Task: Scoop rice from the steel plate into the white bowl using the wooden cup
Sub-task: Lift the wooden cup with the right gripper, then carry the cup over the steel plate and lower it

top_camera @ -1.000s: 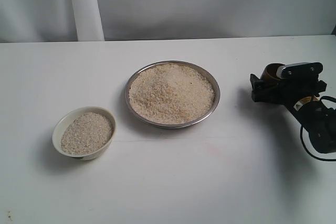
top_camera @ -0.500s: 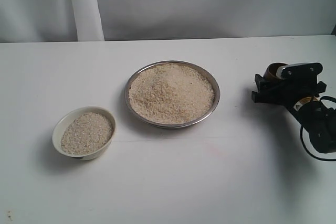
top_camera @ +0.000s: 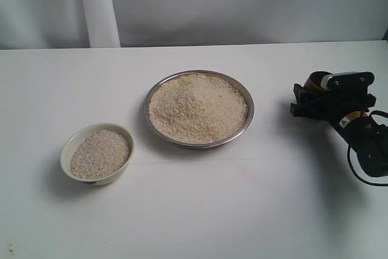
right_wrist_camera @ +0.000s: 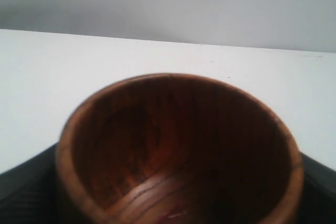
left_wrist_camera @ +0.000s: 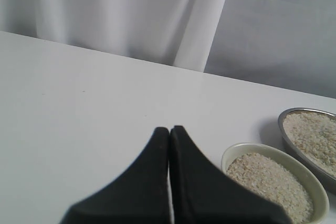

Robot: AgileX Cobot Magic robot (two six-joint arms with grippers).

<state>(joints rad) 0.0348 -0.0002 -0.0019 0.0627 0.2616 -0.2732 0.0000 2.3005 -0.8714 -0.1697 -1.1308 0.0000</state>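
The steel plate (top_camera: 200, 145) sits mid-table, heaped with rice (top_camera: 197, 107). Left of it and nearer stands the white bowl (top_camera: 114, 176), filled with rice (top_camera: 100, 153). At the right, my right gripper (top_camera: 310, 96) is shut on the wooden cup (top_camera: 316, 80), well apart from the plate. In the right wrist view the cup (right_wrist_camera: 178, 145) fills the frame between black fingers (right_wrist_camera: 21, 187); its dark inside holds no rice. My left gripper (left_wrist_camera: 169, 130) is shut on nothing, above the table beside the bowl (left_wrist_camera: 234, 152) and the plate (left_wrist_camera: 294, 113). It is out of the exterior view.
White curtains (top_camera: 97, 4) hang behind the table's far edge. The right arm's cable (top_camera: 354, 171) loops near the right edge.
My right gripper has closed on the cup. The plate, bowl and rice have not moved.
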